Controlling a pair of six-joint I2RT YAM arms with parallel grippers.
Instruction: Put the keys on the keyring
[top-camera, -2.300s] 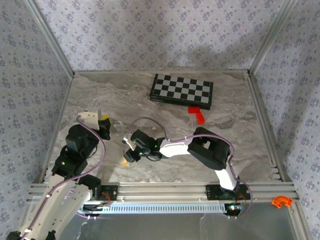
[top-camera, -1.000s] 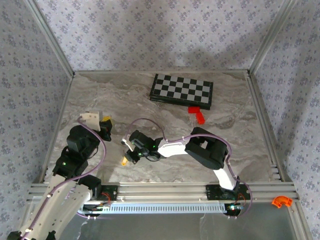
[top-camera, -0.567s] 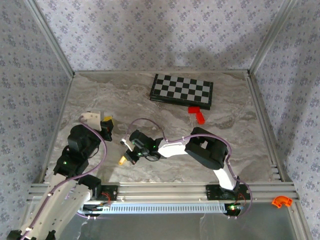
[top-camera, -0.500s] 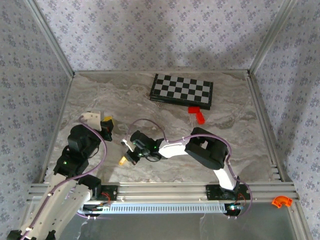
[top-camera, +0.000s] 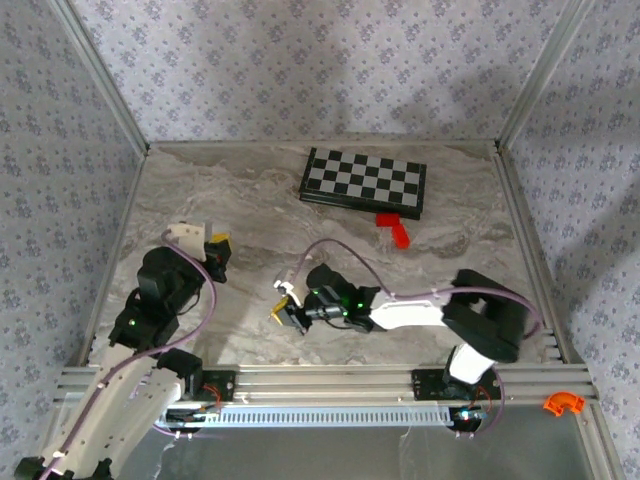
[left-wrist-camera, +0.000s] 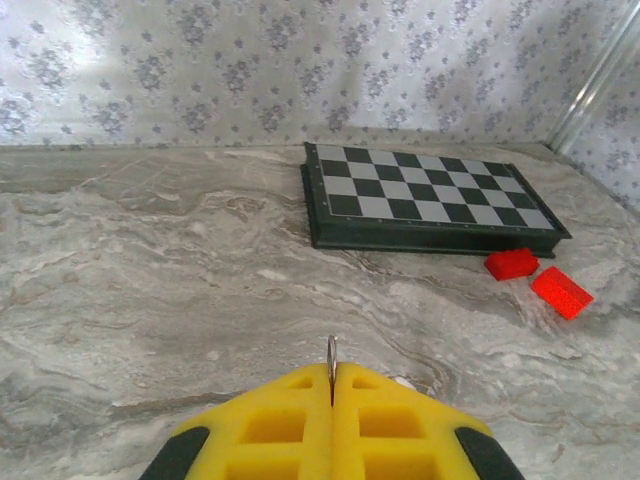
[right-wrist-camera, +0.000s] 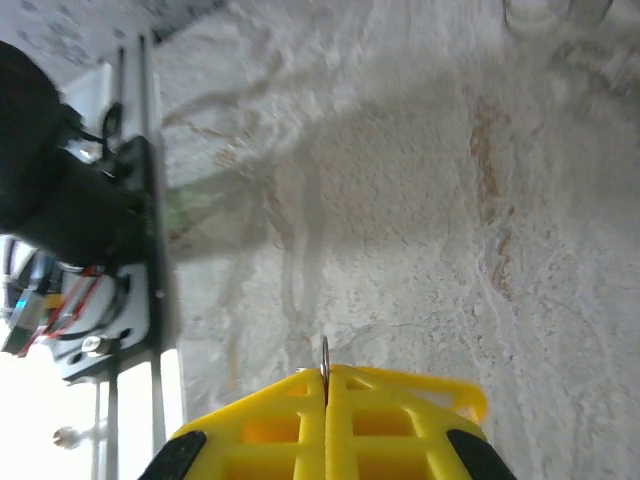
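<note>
In the left wrist view my left gripper (left-wrist-camera: 332, 376) is shut, and a thin silvery metal edge, seemingly the keyring (left-wrist-camera: 331, 350) seen edge-on, pokes up between the yellow pads. From above, that gripper (top-camera: 217, 248) hangs over the table's left side. My right gripper (right-wrist-camera: 325, 378) is also shut, pinching a thinner silvery sliver, seemingly the key (right-wrist-camera: 324, 352); its orange-yellow head shows beside the right pad. In the top view the right gripper (top-camera: 284, 310) is low over the near middle of the table, right of the left one and well apart from it.
A folded chessboard (top-camera: 364, 182) (left-wrist-camera: 425, 195) lies at the back, with two red blocks (left-wrist-camera: 512, 263) (left-wrist-camera: 561, 292) just in front of it. The near frame rail (right-wrist-camera: 150, 200) runs past the right gripper. An orange piece (top-camera: 561, 403) sits outside the table, bottom right.
The right arm swung its elbow out to the right and its gripper shifted right, away from the left gripper. The left gripper edged slightly to the right. It stayed shut, and the right one closed.
</note>
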